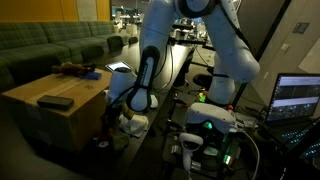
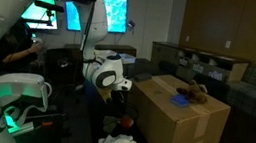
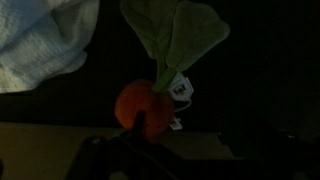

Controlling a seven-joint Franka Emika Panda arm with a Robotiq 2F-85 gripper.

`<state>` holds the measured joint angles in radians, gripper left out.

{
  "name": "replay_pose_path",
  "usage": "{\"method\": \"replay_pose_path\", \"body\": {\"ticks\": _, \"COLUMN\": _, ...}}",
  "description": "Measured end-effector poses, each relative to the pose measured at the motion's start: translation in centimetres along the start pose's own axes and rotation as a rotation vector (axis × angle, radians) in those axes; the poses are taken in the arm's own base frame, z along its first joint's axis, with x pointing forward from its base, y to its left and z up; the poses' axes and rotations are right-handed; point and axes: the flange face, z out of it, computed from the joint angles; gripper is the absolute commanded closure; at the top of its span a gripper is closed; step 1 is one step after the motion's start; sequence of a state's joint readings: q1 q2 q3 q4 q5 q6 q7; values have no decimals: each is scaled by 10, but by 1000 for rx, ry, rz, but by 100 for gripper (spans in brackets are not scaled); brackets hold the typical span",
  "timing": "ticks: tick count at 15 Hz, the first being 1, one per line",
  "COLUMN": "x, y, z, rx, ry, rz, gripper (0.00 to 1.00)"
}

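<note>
In the wrist view we look onto a plush radish (image 3: 145, 105): orange-red body, green leaves (image 3: 175, 35) fanned away from the camera, a small white tag (image 3: 181, 87) at the neck. It lies on a dark surface near a white cloth (image 3: 40, 40) but apart from it, and just ahead of the pincer (image 3: 135, 155), whose fingers are only a dark shape at the btm edge. Too dim there: we can't tell how wide the jaws stand, tho nothing seems clamped btw them & the radish looks to lie free. In both ext. views the arm (image 1: 150, 60) folds low next to a cardboard box (image 2: 176, 124), w/ the wrist down near the table by the box's side, so the toy prob. sits down there rather than on top. We reckon the steep downward pose is there to keep camera & fingers right over the toy. On the box top lie a black remote (image 1: 55, 101), a brown object (image 2: 194, 89) & sth blue (image 2: 177, 101), all well apart from the pincer.
</note>
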<state>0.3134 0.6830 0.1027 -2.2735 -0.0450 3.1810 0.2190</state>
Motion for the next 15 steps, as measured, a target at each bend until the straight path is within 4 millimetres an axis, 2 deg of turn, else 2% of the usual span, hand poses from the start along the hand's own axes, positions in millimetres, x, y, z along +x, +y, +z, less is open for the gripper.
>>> {"method": "replay_pose_path", "body": {"ticks": 15, "x": -5, "y": 7, "z": 59, "rx": 48, "ry": -14, "rz": -37, "gripper": 0}}
